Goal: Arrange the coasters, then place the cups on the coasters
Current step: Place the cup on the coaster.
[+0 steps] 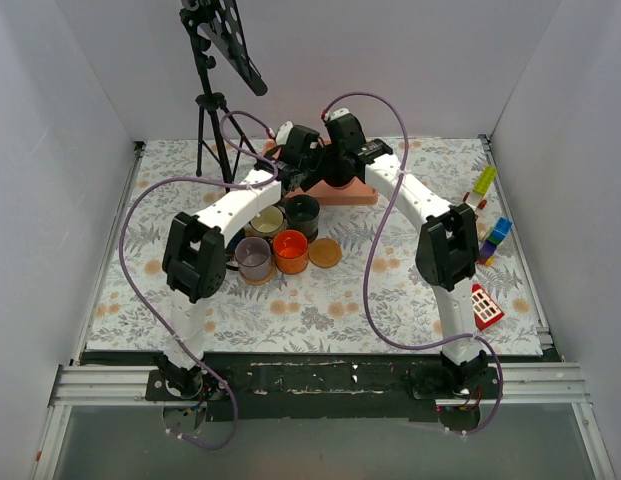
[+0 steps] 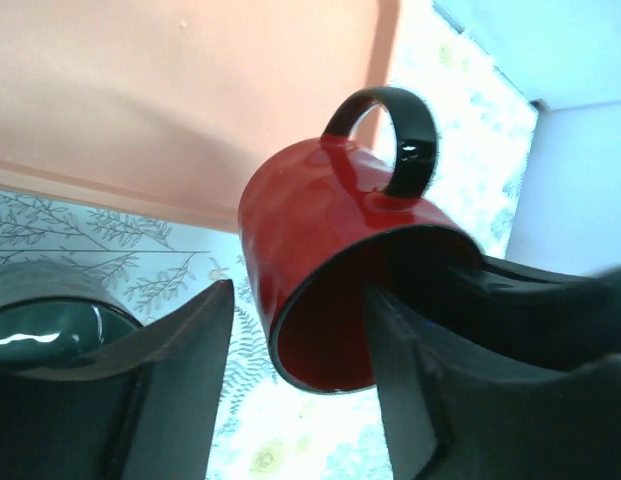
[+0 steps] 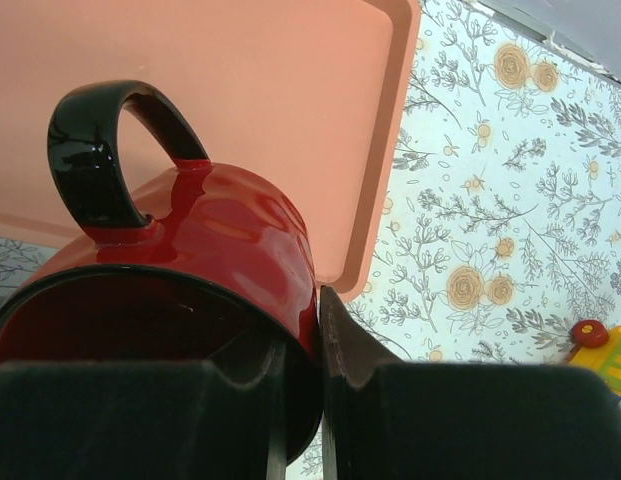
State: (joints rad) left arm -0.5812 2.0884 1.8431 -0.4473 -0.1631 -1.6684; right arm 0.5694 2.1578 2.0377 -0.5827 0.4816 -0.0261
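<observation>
A red cup (image 2: pixel 320 220) with a black handle hangs tilted over the edge of the pink tray (image 2: pixel 190 100). My right gripper (image 3: pixel 302 320) is shut on the wall of the red cup (image 3: pixel 230 230), one finger inside and one outside. My left gripper (image 2: pixel 298 300) is open around the cup's rim, its left finger (image 2: pixel 180 380) clear of it. On the table stand a grey-lilac cup (image 1: pixel 254 257), an orange cup (image 1: pixel 290 250), a dark green cup (image 1: pixel 302 213) and a cream cup (image 1: pixel 265 220). An empty tan coaster (image 1: pixel 325 252) lies beside the orange cup.
A black tripod stand (image 1: pixel 215 90) rises at the back left. Toy blocks (image 1: pixel 485 185) and a small toy house (image 1: pixel 486 306) lie along the right side. White walls close in the table on three sides.
</observation>
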